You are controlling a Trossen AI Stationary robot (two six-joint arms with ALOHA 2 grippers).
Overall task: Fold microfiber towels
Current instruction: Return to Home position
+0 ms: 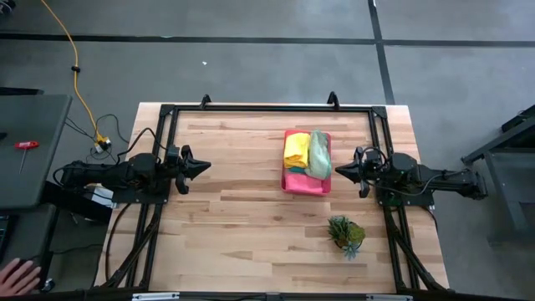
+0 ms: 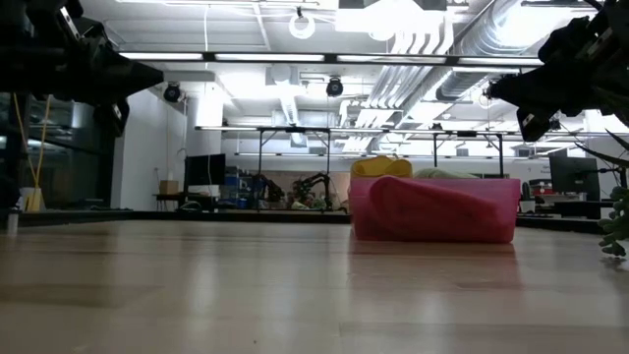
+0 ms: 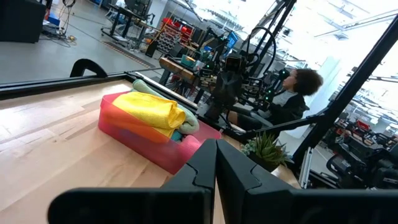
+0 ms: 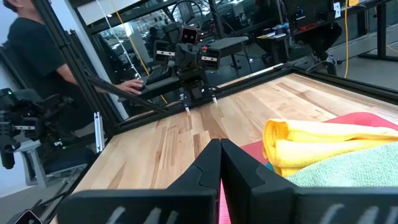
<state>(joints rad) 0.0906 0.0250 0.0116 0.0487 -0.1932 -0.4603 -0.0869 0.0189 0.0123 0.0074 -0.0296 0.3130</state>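
A pink tray (image 1: 294,184) stands on the table right of centre, with microfiber towels piled in it: a yellow one (image 1: 296,150) and a pale green one (image 1: 318,154) on top, a pink one (image 2: 432,208) showing through the tray's wall. A bit of teal (image 3: 178,134) peeks out under the yellow. My left gripper (image 1: 206,166) hovers shut at the table's left side, well clear of the tray. My right gripper (image 1: 338,170) hovers shut just right of the tray, level, touching nothing.
A small spiky green plant (image 1: 346,233) sits near the front right. A black frame (image 1: 267,107) runs around the table's edges. Bare wood lies between the left gripper and the tray. A person (image 3: 292,93) sits beyond the table's right side; a hand (image 1: 18,274) shows at the lower left.
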